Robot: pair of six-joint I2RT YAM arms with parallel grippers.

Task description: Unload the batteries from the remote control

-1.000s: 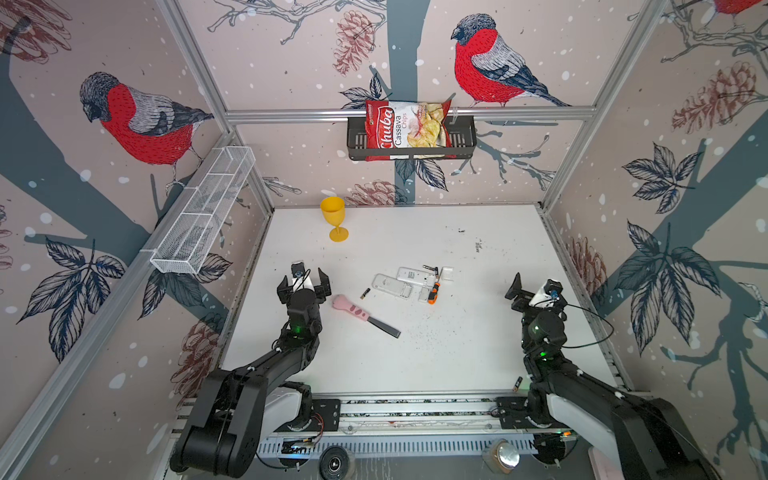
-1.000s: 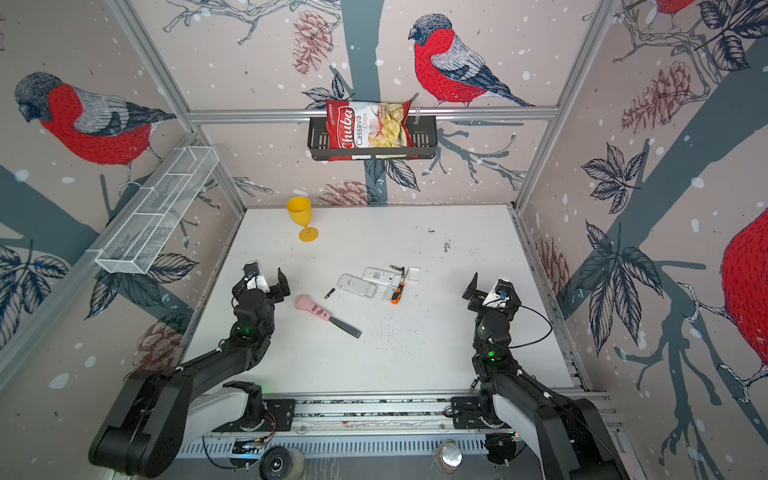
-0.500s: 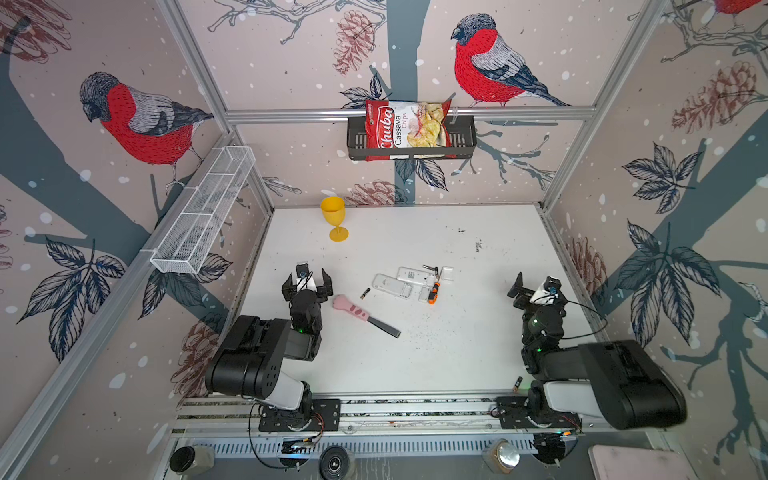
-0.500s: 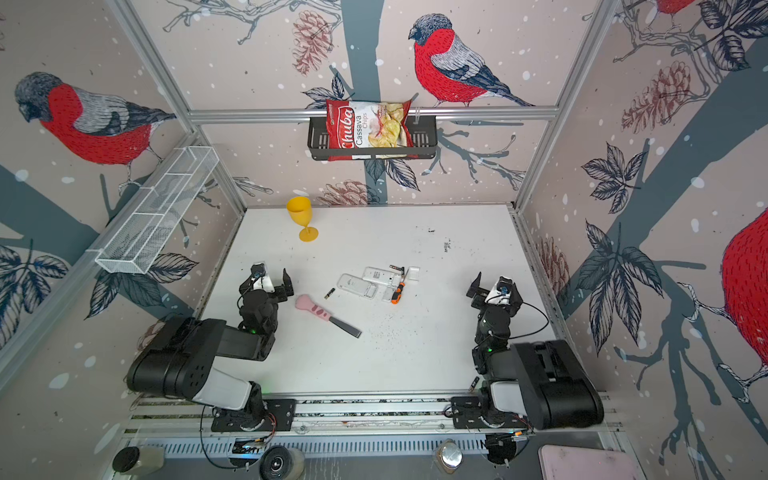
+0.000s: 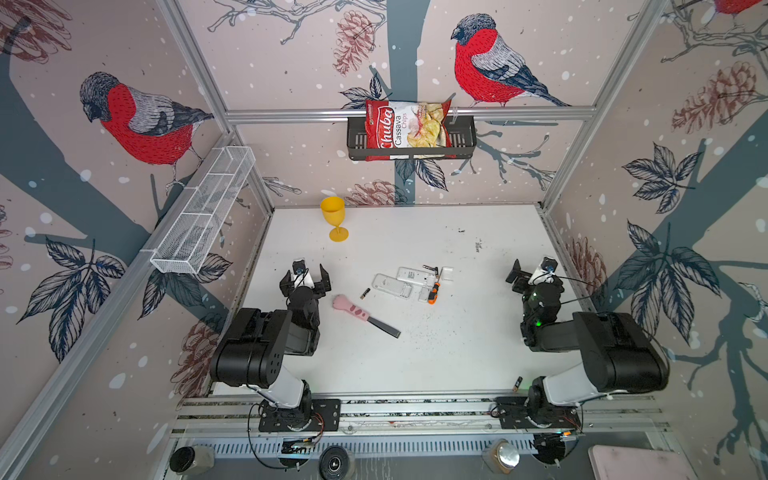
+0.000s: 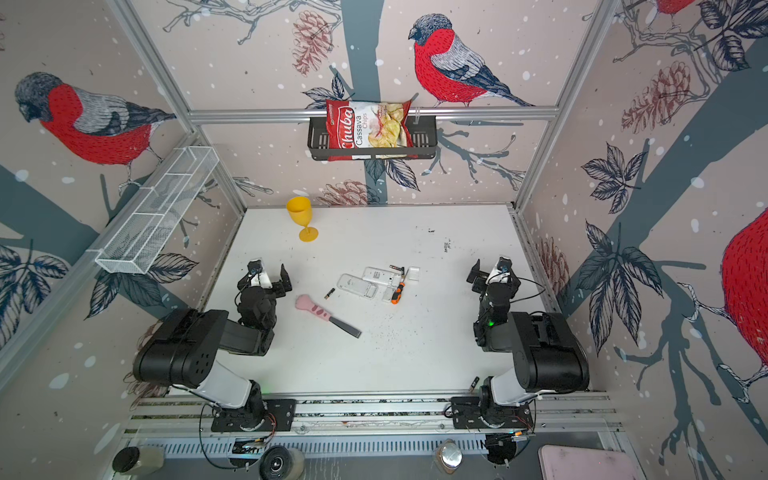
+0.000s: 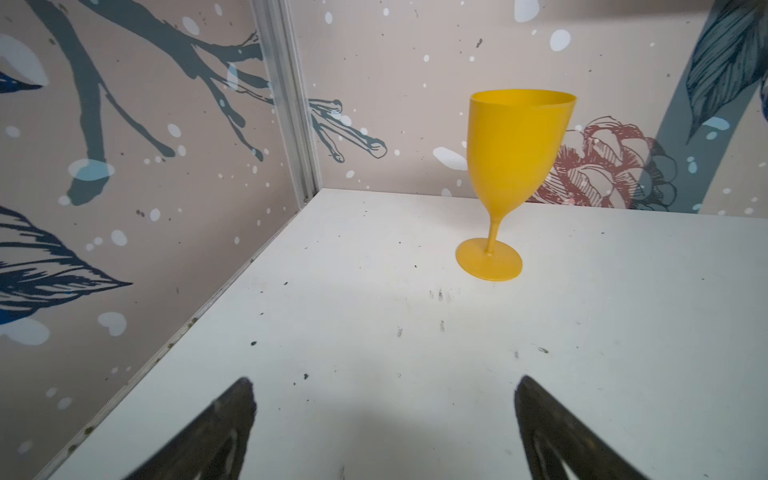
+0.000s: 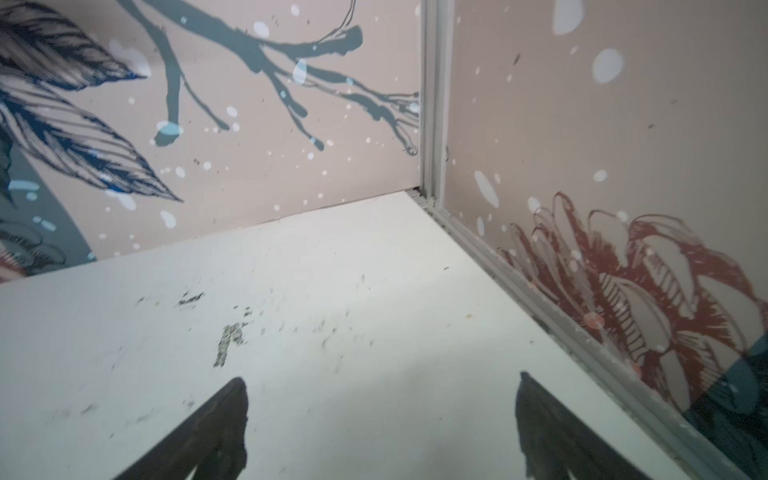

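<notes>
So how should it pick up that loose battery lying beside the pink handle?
Across its middle, from straight above: the battery lies flat with bare table along both long sides, so the left pincer, nearest and open, could probably straddle its thin width.

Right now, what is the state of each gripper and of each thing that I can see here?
left gripper: open, empty.
right gripper: open, empty.
yellow goblet: upright.
remotes: lying flat on the table.
batteries: loose on the table, outside the remotes.
screwdriver: lying flat.
chips bag: standing in the wall basket.
</notes>
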